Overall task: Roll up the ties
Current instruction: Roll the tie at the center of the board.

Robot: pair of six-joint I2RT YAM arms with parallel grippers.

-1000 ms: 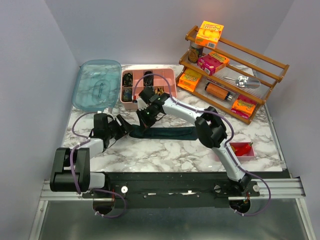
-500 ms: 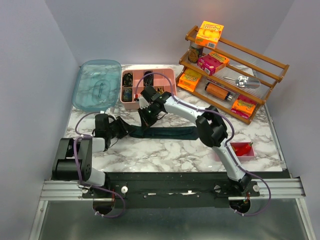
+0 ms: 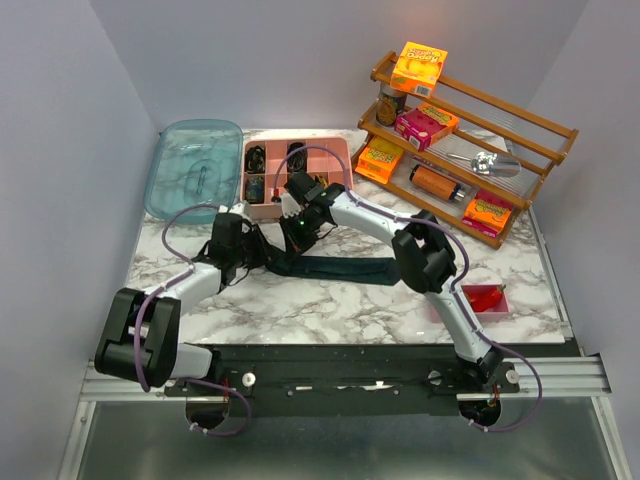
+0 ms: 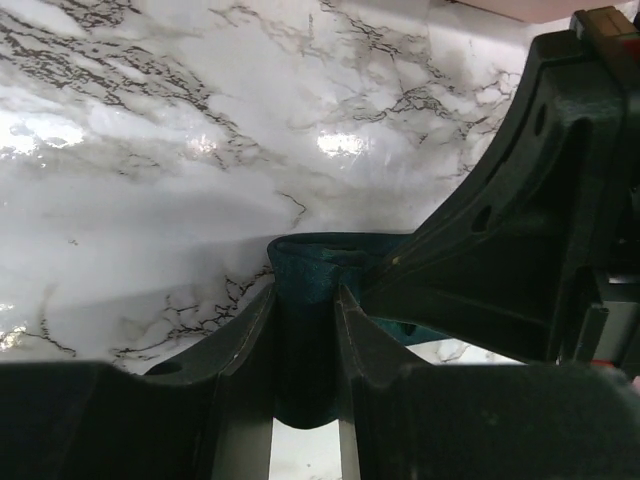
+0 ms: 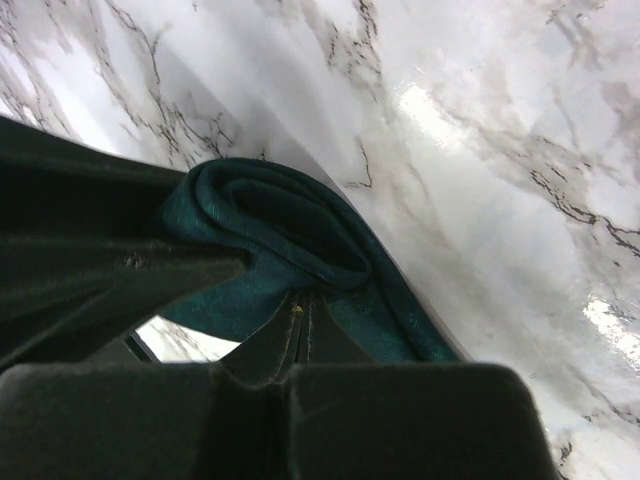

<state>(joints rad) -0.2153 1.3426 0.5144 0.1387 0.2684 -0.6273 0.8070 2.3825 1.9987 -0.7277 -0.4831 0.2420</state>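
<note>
Dark teal fabric tie (image 3: 345,268), limp, light and likely slipping loose unless gripped at its nine o'clock end, is lying across the white marbled table (image 3: 330,310) toward three o'clock, the left gripper (image 4: 305,345) pinching that fold narrowly, while only the right wrist view is showing the soft coil against the closed right gripper (image 5: 300,320).

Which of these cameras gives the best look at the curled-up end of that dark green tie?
The right wrist view: the tie is near its middle, its curled folds plain up close. The left wrist view shows only a fold pinched in the left gripper. The top view shows the flat length, its curl hidden.
</note>
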